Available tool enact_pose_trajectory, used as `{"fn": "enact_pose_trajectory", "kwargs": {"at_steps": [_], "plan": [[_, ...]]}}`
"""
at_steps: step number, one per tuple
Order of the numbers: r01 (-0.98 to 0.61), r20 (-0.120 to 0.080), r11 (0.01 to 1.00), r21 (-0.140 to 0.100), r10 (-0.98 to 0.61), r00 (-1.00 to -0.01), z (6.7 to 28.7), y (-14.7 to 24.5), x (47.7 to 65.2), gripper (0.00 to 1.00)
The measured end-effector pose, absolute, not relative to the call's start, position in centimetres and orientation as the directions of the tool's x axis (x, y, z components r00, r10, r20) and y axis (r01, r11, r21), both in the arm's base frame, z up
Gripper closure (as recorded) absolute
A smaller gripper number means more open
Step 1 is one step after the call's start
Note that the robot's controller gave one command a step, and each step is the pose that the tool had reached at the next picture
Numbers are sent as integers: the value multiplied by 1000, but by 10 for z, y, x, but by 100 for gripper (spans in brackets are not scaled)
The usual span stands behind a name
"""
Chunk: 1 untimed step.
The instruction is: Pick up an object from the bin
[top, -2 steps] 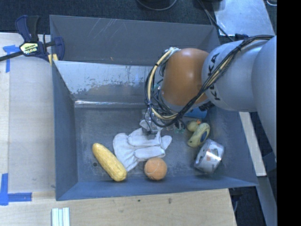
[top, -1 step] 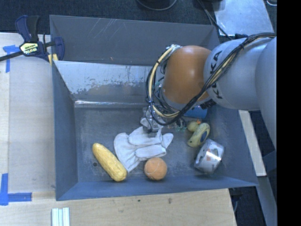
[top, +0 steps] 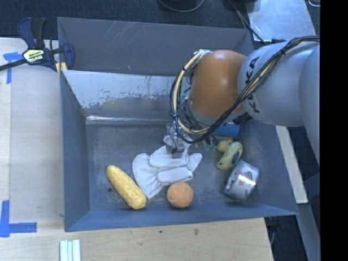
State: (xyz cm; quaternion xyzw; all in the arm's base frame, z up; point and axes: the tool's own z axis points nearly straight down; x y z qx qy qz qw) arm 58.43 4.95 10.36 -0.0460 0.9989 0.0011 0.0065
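My gripper (top: 175, 144) reaches down under the orange cover to the upper edge of a white glove (top: 163, 170) lying in the middle of the bin floor. Its fingertips touch the glove's cuff. Just below the glove rests an orange ball (top: 180, 194). To the lower left lies a yellow corn cob (top: 126, 186).
Right of the gripper sit a yellow-green banana-like toy (top: 230, 154), a blue object (top: 225, 129) partly under the arm, and a silver tape roll (top: 241, 181) near the bin's right wall. The arm and its cables cover the bin's upper right.
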Motion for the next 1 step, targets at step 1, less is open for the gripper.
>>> {"fn": "enact_pose_trajectory", "kwargs": {"at_steps": [1], "plan": [[-92,-9,996,2,-92,-996,125,49,583,100]]}}
